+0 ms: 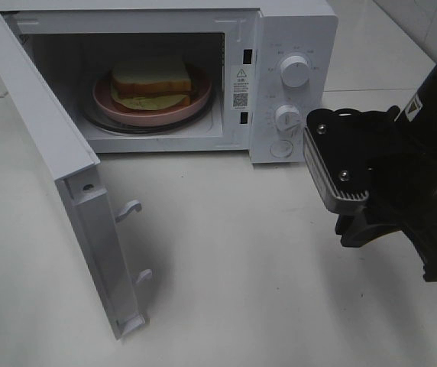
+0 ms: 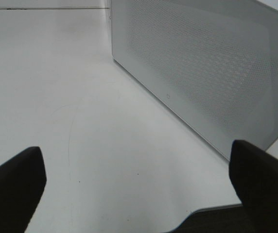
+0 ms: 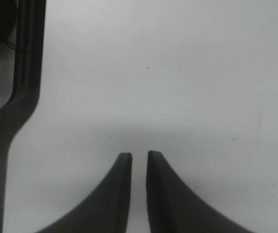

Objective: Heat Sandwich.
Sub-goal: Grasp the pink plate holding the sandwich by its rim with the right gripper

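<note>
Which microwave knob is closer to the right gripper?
The lower knob: in the high view it sits next to the right gripper; the upper knob is farther.

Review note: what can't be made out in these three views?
- Exterior high: markings around the microwave dials are too small to read.
- Exterior high: the plate's back rim is hidden by the sandwich.
- Exterior high: the left gripper is out of frame; only its fingertips show in the left wrist view.
- Right wrist: a dark part cut off by the edge, unidentifiable.
</note>
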Motion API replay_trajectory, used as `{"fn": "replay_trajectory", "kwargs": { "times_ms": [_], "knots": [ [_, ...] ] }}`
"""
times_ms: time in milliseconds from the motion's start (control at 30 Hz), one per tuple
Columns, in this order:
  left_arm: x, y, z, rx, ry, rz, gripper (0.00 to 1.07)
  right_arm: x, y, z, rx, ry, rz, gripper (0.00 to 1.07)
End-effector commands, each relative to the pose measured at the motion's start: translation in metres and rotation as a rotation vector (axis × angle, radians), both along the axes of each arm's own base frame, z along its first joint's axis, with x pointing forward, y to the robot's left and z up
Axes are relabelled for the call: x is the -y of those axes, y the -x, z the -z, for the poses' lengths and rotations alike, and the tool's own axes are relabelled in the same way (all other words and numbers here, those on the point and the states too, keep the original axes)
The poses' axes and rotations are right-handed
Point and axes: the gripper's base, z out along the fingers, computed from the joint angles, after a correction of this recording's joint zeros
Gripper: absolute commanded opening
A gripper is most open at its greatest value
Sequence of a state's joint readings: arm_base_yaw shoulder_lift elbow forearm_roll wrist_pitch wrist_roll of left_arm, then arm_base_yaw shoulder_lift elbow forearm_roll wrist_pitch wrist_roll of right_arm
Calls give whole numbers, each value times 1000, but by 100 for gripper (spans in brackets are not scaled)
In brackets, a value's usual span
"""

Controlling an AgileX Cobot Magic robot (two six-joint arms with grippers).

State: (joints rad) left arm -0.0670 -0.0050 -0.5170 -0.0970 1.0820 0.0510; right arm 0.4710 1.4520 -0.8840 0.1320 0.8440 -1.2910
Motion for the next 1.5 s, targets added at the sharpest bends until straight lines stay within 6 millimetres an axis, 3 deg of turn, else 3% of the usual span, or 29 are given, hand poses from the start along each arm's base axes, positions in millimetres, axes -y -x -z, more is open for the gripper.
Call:
{"fn": "replay_trajectory", "kwargs": {
  "times_ms": [33,133,167,200,233,300,400,667,1067,1500],
  "knots": [
    [1,0,-1,17,11,-4,97,3,-3,-4,48,32,-39,28],
    [1,0,-1,17,11,-4,97,5,-6,-4,80,49,-21,47],
    [1,0,-1,17,11,-4,97,5,-7,-4,85,41,-4,62],
    [1,0,-1,17,11,-4,97,5,-7,-4,85,41,-4,62],
    [1,0,-1,17,11,-4,97,4,-7,-5,87,37,4,69],
    [1,0,-1,17,11,-4,97,3,-9,-5,98,20,55,90],
    [1,0,-1,17,11,-4,97,3,-10,-5,107,10,82,96],
    [1,0,-1,17,10,-3,97,-10,-23,-8,190,10,3,96],
    [1,0,-1,17,11,-4,97,-59,-71,-9,324,-10,-176,94],
    [1,0,-1,17,11,-4,97,-105,-101,2,401,-45,-287,93]
  ]
}}
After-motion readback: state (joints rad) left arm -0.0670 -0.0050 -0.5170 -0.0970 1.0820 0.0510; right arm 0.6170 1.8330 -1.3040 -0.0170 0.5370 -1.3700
